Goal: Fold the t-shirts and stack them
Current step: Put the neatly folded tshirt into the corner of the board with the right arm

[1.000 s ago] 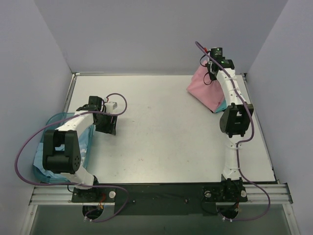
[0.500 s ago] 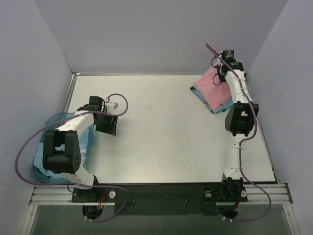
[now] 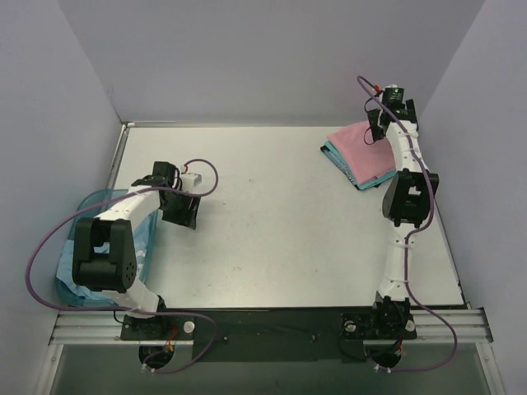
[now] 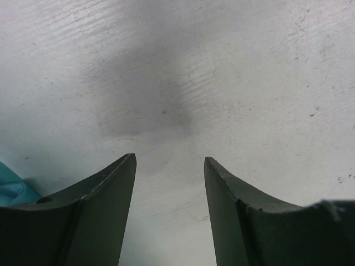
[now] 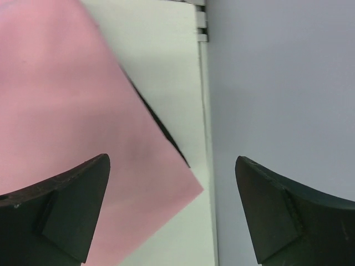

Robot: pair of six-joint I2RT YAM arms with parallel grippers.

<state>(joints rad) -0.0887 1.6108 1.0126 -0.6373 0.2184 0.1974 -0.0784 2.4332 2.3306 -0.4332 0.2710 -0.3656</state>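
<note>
The light pink t-shirt (image 3: pixel 361 151) lies folded flat at the far right of the table, on top of the teal green t-shirt (image 3: pixel 368 183), whose edges show beneath it. My right gripper (image 3: pixel 376 125) hovers over the pink shirt's far corner by the right wall. In the right wrist view this gripper (image 5: pixel 172 160) is open and holds nothing, with the pink shirt (image 5: pixel 66 111) lying below it. A pale blue t-shirt (image 3: pixel 66 276) sits in the basket at the left. My left gripper (image 3: pixel 179 212) is open over bare table, its jaws (image 4: pixel 170 157) empty.
A translucent blue plastic basket (image 3: pixel 97 198) stands at the left table edge beside the left arm. Grey walls (image 5: pixel 277 83) enclose the table on three sides, and the right wall is close to my right gripper. A blue-green corner (image 4: pixel 11 189) shows beside the left finger.
My right gripper has opened and let go of the pink shirt, which dropped from a raised peak to lie flat on the teal one. The right arm moved toward the far right corner. The left arm stayed put.
</note>
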